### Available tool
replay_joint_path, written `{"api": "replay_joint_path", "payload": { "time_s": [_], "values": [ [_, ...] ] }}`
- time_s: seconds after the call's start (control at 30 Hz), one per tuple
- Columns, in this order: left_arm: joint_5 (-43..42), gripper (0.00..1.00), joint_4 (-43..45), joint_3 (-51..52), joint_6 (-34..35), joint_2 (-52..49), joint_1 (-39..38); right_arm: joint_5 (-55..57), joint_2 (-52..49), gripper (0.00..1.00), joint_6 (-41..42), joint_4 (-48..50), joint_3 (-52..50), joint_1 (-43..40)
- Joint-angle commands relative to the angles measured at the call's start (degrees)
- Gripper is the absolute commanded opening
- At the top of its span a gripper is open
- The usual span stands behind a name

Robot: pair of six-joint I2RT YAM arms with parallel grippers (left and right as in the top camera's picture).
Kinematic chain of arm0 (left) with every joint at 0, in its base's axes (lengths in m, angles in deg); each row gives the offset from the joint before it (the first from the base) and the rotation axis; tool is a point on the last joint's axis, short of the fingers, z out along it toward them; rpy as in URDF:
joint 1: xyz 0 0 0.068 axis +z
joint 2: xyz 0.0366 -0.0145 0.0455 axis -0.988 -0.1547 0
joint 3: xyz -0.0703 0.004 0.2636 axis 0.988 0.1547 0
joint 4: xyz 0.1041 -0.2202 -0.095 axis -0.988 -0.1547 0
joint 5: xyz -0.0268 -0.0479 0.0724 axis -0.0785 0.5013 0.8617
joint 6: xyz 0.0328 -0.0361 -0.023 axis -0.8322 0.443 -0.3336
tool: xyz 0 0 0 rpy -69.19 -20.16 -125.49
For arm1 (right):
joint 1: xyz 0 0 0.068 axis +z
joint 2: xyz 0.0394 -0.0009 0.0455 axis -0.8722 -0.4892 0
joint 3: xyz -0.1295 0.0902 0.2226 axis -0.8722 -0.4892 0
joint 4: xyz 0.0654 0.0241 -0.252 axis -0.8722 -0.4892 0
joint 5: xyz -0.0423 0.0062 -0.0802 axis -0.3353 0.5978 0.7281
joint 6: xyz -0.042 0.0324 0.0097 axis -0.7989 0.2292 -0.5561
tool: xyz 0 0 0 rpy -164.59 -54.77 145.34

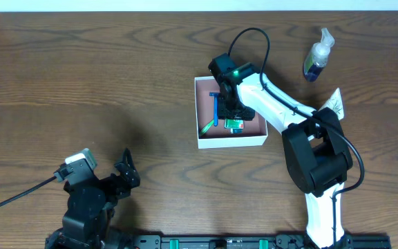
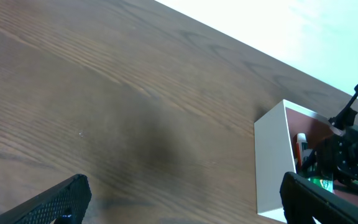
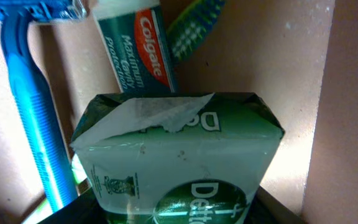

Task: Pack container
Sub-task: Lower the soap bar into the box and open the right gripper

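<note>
The container [image 1: 230, 142] is a square white-walled box with a pink-brown inside, at the table's middle right. It holds a blue razor [image 1: 217, 107], a green toothbrush [image 1: 206, 127] and a toothpaste tube [image 3: 138, 50]. My right gripper [image 1: 235, 114] is down inside it, shut on a green Dettol soap bar [image 3: 179, 155] that sits low over the floor beside the razor [image 3: 33, 118]. My left gripper [image 1: 123, 176] is open and empty at the front left; in its wrist view [image 2: 182, 199] the container's white wall [image 2: 272, 162] shows at the right.
A clear spray bottle [image 1: 318, 55] with dark liquid lies at the back right. A white packet [image 1: 334, 104] lies right of the container, next to the right arm. Bare wood lies left of the container.
</note>
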Motion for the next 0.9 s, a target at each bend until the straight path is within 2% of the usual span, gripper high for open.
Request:
{"api": "replay_joint_path", "payload": {
  "time_s": [0.0,0.4,0.87],
  "values": [
    [0.5,0.98,0.1,0.0,0.5,0.3,0.2,-0.2,-0.4,0.52,-2.7,0.0,-0.5,0.5],
    [0.5,0.98,0.1,0.0,0.5,0.3,0.2,-0.6,-0.1,0.50,-3.1,-0.5,-0.4,1.5],
    [0.5,0.98,0.1,0.0,0.5,0.3,0.2,-1.9,0.1,0.53,-4.1,-1.5,-0.4,3.0]
  ]
}}
